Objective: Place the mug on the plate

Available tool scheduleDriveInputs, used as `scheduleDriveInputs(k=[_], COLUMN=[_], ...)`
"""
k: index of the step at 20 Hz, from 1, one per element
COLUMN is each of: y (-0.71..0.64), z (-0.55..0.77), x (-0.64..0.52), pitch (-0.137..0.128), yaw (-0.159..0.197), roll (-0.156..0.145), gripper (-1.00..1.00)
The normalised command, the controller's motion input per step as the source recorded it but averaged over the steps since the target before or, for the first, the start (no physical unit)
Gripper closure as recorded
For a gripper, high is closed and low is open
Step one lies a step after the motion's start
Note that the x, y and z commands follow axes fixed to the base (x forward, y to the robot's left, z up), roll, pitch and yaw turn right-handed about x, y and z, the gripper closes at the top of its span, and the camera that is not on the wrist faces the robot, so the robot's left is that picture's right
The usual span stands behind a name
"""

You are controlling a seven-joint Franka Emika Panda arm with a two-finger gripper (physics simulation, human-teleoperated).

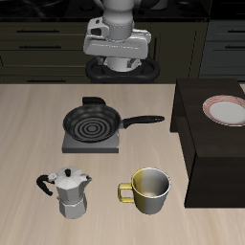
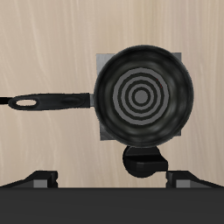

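Standing on the desk (image 1: 38, 115) nearer its front edge than the frying pan (image 1: 93, 122) is a silver moka pot (image 1: 69, 193), with the mug (image 1: 150, 189) just beside it, upright. The plate (image 1: 228, 110) lies on a dark raised block (image 1: 206, 158) beyond the pan's handle. The claw (image 1: 117, 48) hangs above the pan, holding nothing; how far open, I cannot tell. No readable writing anywhere.

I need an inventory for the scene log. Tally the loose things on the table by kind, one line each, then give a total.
Mug: 1
Plate: 1
Frying pan: 1
Moka pot: 1
Grey square stove base under the pan: 1
Dark raised block holding the plate: 1
Total: 6
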Motion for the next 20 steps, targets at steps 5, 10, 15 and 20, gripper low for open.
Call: scheduleDriveInputs(k=[5,10,15,20], y=[-0.03,0.03,-0.12,-0.01], z=[0.16,0.14,0.15,0.14], x=[0.43,0.59,0.46,0.54], pitch=[-0.060,0.006,0.019,0.012], yaw=[0.020,-0.011,-0.063,-0.046], roll=[0.014,0.052,0.006,0.067], gripper=[-1.00,-1.00,-1.00,-1.00])
